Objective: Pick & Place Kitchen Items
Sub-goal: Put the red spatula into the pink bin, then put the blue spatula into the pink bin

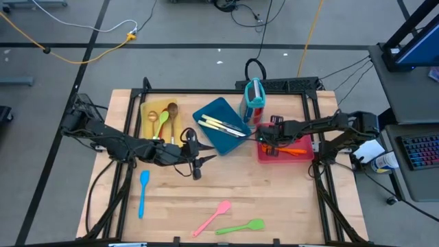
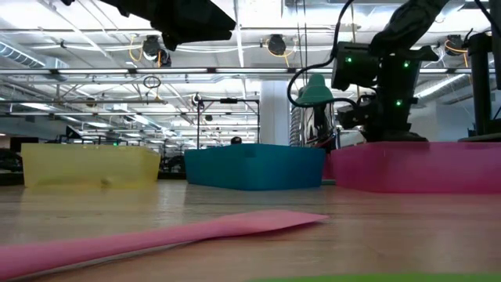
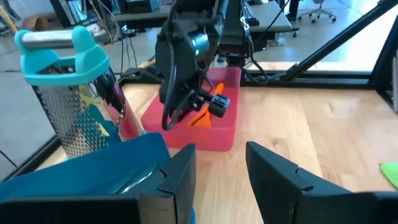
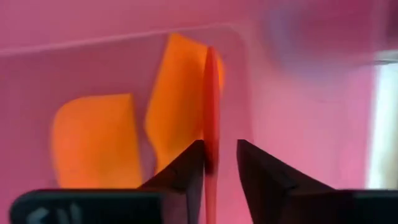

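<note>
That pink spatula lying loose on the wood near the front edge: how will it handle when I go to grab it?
The pink spatula lies flat on the table, so probably hard to get fingers under. It looks thin and plastic-like: likely light, perhaps slightly bendy. If pushed, it would probably slide, not roll.

Overall light: we see bright, even light in all views.
Source: in the low view, rows of ceiling lights (image 2: 94,59) at 11 o'clock; in the left wrist view, daylight glare at 2 o'clock.
Shadows: from above, soft and short; a faint one lies under the arms on the table (image 1: 274,199).
Glare: a white streak burns out the right wrist view at 3 o'clock.
Blur: the pink utensil (image 2: 156,235) at 6 o'clock in the low view is out of focus; the right wrist view is soft throughout, its orange utensils (image 4: 93,143) smeared.
Distortion: in the left wrist view, we see the grater (image 3: 68,99) leaning outward at 9 o'clock.
</note>
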Motion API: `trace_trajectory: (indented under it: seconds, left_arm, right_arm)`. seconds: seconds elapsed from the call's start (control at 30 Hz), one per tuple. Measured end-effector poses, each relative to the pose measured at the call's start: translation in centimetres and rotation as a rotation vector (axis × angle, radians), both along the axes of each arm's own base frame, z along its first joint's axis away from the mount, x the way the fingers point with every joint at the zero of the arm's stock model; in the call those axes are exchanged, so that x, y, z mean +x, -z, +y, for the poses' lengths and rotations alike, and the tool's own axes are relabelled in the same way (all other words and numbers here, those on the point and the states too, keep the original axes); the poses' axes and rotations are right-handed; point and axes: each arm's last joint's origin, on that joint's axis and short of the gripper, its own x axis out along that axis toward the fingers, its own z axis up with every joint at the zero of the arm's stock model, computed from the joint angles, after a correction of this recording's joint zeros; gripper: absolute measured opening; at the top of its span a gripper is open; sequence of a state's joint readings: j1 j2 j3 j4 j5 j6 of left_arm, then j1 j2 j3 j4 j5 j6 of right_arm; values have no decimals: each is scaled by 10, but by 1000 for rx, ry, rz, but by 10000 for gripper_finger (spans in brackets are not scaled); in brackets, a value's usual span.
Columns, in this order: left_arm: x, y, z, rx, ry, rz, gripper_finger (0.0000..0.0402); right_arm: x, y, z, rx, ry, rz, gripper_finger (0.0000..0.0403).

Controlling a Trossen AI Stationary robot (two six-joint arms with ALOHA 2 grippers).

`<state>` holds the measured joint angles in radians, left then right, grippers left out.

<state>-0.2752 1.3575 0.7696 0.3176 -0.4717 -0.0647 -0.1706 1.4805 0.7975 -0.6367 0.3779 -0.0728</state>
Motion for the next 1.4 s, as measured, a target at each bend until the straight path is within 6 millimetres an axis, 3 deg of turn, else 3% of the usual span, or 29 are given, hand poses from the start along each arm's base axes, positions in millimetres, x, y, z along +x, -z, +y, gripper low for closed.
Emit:
trace_trajectory:
  seconds: [0.2, 0.47, 0.67, 1.03, 1.4]
  left_arm:
    - [0, 1, 0, 2, 0, 9, 145]
    - [-1, 2, 0, -22, -7, 15, 145]
    - [-2, 6, 1, -74, -27, 49, 145]
    - [-4, 12, 0, -136, -46, 97, 145]
    - [-9, 17, -11, -187, 14, 153, 145]
  right_arm:
    - [0, -3, 4, -123, -7, 17, 134]
    - [-6, -22, 22, -115, -32, -67, 157]
    - [-14, -48, 41, -112, -84, -235, 170]
    - [-18, -102, 78, -62, -237, -719, 173]
    - [-9, -109, 120, 126, -452, -875, 178]
